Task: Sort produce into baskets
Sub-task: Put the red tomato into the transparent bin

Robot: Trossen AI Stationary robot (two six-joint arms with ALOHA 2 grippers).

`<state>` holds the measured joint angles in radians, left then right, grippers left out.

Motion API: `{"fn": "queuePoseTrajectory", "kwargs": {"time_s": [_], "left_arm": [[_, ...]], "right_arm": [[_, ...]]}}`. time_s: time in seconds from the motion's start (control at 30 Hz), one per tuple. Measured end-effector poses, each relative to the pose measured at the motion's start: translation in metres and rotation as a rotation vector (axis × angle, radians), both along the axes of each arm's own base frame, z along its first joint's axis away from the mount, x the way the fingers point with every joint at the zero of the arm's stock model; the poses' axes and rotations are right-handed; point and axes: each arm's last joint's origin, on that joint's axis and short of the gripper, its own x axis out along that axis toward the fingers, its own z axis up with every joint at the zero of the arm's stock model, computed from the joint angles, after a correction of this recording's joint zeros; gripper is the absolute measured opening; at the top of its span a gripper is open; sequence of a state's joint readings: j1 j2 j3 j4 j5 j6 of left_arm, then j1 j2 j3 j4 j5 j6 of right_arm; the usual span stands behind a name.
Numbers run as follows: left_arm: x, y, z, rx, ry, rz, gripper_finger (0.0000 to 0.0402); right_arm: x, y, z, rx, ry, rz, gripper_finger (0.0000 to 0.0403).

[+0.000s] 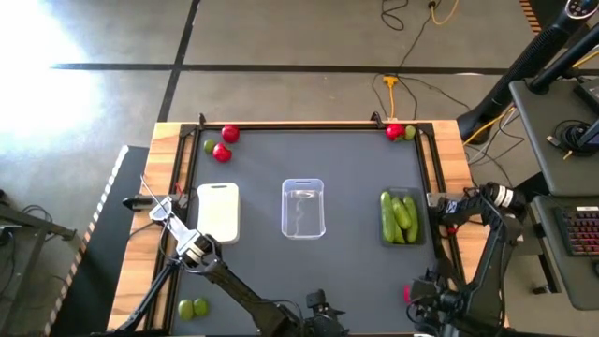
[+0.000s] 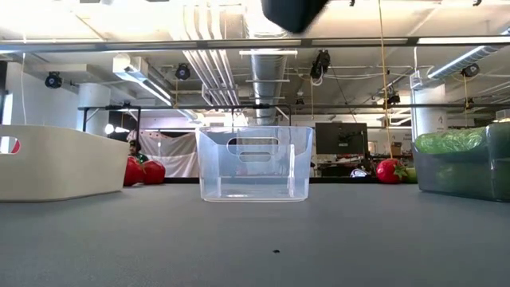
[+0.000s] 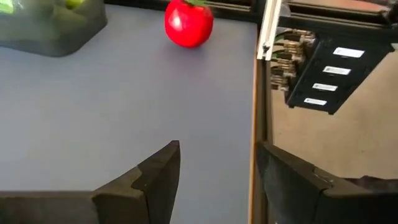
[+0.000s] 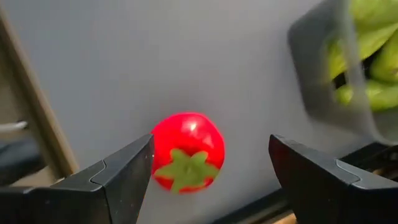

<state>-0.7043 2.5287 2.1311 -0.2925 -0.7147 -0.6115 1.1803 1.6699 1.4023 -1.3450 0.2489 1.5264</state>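
Observation:
Three baskets stand in a row on the dark mat: white [image 1: 217, 212], clear [image 1: 303, 208], and dark grey [image 1: 401, 217] holding green cucumber pieces [image 1: 399, 213]. Red fruits and limes lie at the far left [image 1: 225, 142] and far right [image 1: 401, 132], and two limes [image 1: 193, 308] lie at the near left. My right gripper [image 4: 208, 165] is open at the near right; its fingers are well above a red fruit [image 4: 186, 158] on the mat. My left gripper [image 3: 217, 171] is open and empty at the table's near middle.
The table's wooden rails run along the left [image 1: 168, 187] and right edges [image 1: 440, 178]. The same red fruit also shows in the left wrist view [image 3: 188, 23], close to the right rail. Bare mat lies between the baskets and the near edge.

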Motion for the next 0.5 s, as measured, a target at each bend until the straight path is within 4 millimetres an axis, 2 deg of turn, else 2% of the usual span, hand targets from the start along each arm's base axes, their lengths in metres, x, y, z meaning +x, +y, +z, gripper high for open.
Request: {"fn": "queuePoseTrajectory", "kwargs": {"time_s": [0.27, 0.5], "left_arm": [[0.010, -0.002, -0.012, -0.015, -0.064, -0.015, 0.0194], [0.017, -0.009, -0.024, -0.041, -0.137, -0.077, 0.0194]], "right_arm": [[-0.004, -0.002, -0.009, 0.067, 0.100, -0.006, 0.0310], [0.001, -0.001, -0.030, 0.139, 0.105, 0.032, 0.0311]]}}
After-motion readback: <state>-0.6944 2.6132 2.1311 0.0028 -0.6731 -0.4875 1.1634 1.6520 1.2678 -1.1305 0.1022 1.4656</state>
